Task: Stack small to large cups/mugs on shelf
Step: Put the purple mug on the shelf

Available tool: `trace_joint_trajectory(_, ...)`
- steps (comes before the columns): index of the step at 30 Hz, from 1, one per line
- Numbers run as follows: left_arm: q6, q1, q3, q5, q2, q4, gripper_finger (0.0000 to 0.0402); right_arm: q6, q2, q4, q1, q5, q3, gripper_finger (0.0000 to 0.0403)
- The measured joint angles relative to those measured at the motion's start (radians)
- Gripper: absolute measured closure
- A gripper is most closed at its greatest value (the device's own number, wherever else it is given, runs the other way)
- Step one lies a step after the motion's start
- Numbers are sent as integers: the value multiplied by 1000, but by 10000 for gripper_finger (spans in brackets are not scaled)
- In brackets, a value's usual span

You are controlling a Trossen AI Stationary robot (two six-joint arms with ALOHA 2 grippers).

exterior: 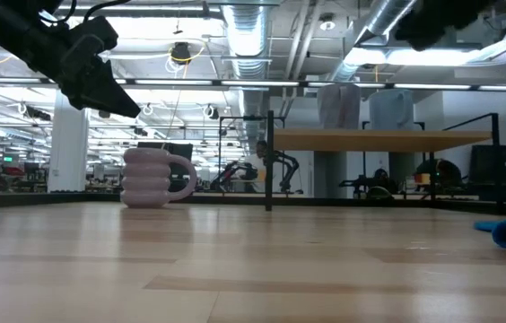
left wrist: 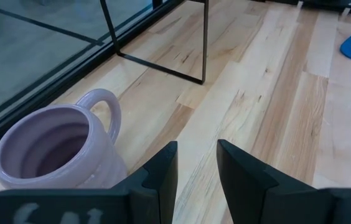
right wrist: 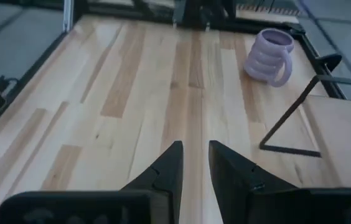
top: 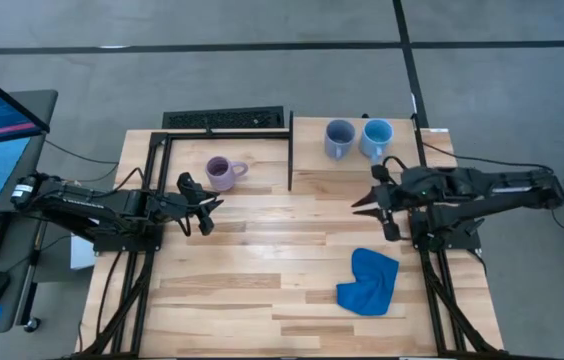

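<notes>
Risking a knock against the lilac mug (top: 221, 173): fingers (left wrist: 163, 174) of the left gripper (top: 205, 212) showing only a narrow gap, enough to slip over a mug wall but with little room to spare. Risking a tip or a slide too, with the handle pointing away from the left gripper toward the shelf's black bar (top: 290, 150). Risking a clash of rims later, since the slate mug (top: 338, 138) and the sky-blue mug (top: 376, 138) are sitting on the shelf (top: 432, 150) just beside each other, almost touching, leaving little room for fingers between them.

Hovering above the tabletop (top: 262, 290) near the lilac mug, on the side away from the back rail, left arm stretching in low and level, holding nothing. In the low view, left gripper (exterior: 118, 97) hanging above and beside the lilac mug (exterior: 150, 178), clear of it.

Hovering near the shelf's front edge, right gripper (top: 367, 205) pointing toward the lilac mug across the tabletop, fingers (right wrist: 166, 168) narrowly parted and gripping nothing. Lying well apart from the lilac mug, near the right arm's base: blue cloth (top: 369, 282).
</notes>
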State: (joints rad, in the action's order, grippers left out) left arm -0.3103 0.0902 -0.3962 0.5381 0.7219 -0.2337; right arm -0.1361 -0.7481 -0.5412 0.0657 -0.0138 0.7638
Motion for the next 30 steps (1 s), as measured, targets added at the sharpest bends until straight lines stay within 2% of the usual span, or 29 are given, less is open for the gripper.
trace_joint_trajectory(6,0,0,0,0,0,0,298,8,150,247,13,0,-240,304)
trace_joint_trajectory(11,0,0,0,0,0,2,298,24,241,365,13,0,-374,304)
trace_joint_trajectory(21,0,0,0,0,0,8,298,51,359,519,13,0,-560,304)
trace_joint_trajectory(30,0,0,0,0,0,8,298,67,419,612,13,0,-652,304)
